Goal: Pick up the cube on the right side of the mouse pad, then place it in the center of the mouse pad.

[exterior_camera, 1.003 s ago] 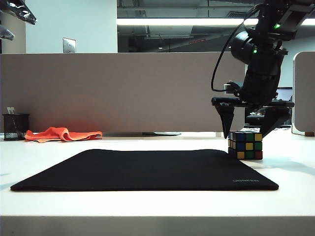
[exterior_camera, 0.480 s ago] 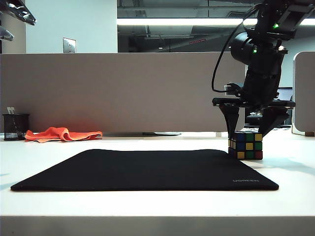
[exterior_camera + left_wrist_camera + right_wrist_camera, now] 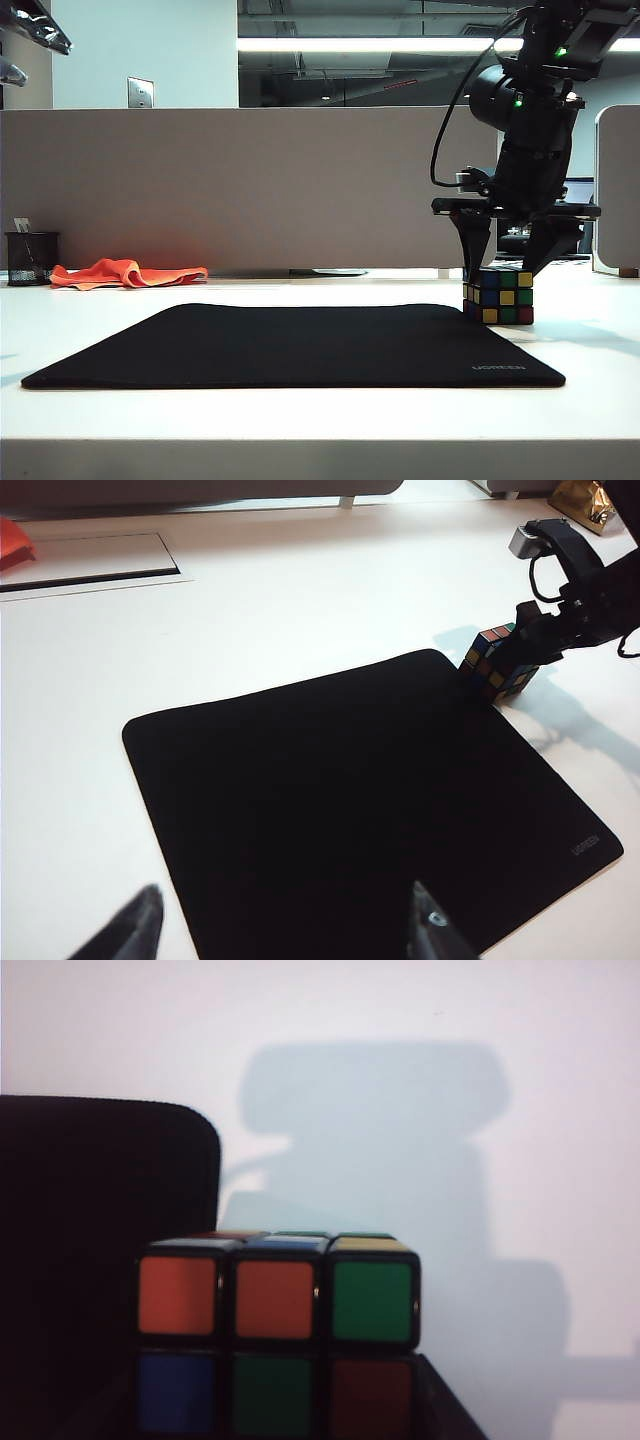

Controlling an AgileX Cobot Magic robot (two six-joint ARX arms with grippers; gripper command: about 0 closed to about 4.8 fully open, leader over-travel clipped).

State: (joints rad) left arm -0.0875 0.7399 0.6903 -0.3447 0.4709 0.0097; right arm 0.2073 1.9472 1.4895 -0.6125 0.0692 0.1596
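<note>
The white tabletop [image 3: 300,420] carries a large flat black rectangular mouse pad [image 3: 300,345], its surface bare. The small multicoloured sticker cube [image 3: 498,296] sits just off the pad's far right corner. The right gripper [image 3: 508,262] straddles its top, fingers spread beside it. The left gripper [image 3: 285,930] hangs high above the pad's near edge, fingers spread wide.

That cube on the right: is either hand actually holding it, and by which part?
Not clearly. The right hand straddles the cube from above, fingers at its upper sides; it sits on the table. The left hand is open and empty.
</note>
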